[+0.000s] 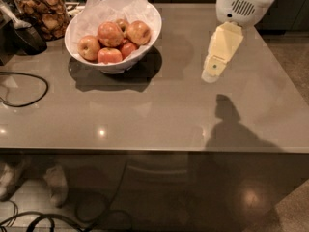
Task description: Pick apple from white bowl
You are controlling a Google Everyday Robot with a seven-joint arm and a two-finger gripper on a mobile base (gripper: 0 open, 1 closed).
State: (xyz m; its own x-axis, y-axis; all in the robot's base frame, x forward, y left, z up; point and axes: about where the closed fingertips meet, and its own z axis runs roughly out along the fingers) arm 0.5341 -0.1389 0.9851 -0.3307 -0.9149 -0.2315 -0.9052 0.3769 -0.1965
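Note:
The white bowl [77, 27], lined with crinkled white paper, stands at the back left of the grey table. It holds several apples. The apple [110, 34], the largest and red-orange with pale streaks, lies on top near the middle of the pile. A yellower apple [138, 32] lies to its right, and smaller red ones lie in front. My gripper [211, 74] is cream-coloured under a white wrist housing [244, 4]. It hangs over the table well to the right of the bowl, pointing down and left, and holds nothing.
A glass jar of brown snacks [41, 11] stands at the back left beside the bowl. A dark object with a spoon [24, 35] sits in front of the jar. A black cable [29, 88] loops on the table's left. The table's front edge [154, 150] runs across the view.

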